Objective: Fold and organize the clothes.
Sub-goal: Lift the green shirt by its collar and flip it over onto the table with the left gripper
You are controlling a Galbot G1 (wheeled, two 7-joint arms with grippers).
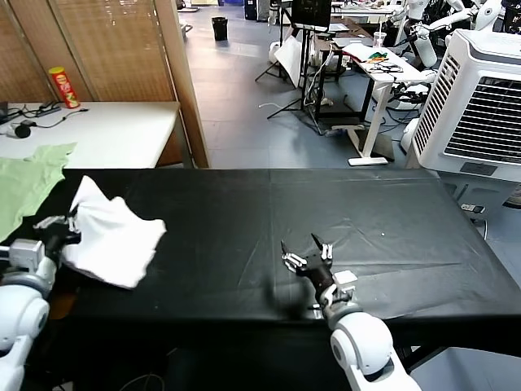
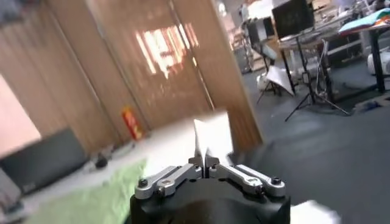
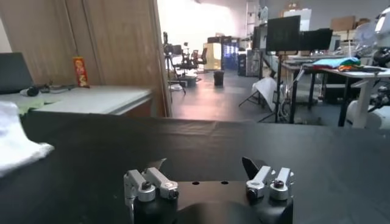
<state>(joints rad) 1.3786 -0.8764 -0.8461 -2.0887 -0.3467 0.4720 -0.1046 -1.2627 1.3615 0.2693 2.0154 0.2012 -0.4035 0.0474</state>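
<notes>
The clothes are a white T-shirt (image 1: 112, 235) hanging bunched from my left gripper above the left part of the black table (image 1: 269, 212). My left gripper (image 1: 63, 230) is at the shirt's left edge and is shut on a pinch of its cloth. In the left wrist view a white point of the T-shirt (image 2: 211, 135) rises from between the closed tips of the left gripper (image 2: 204, 162). My right gripper (image 1: 308, 250) hovers open over the table's front middle, holding nothing. In the right wrist view the right gripper (image 3: 204, 165) has its jaws wide apart, and the T-shirt (image 3: 16, 145) is far off.
A pale green garment (image 1: 28, 182) hangs over the table's far left corner. Behind it stands a white table (image 1: 106, 130) with a red can (image 1: 63, 86) and cables. A wooden partition (image 1: 183, 81) and a white air cooler (image 1: 480, 106) stand beyond the table.
</notes>
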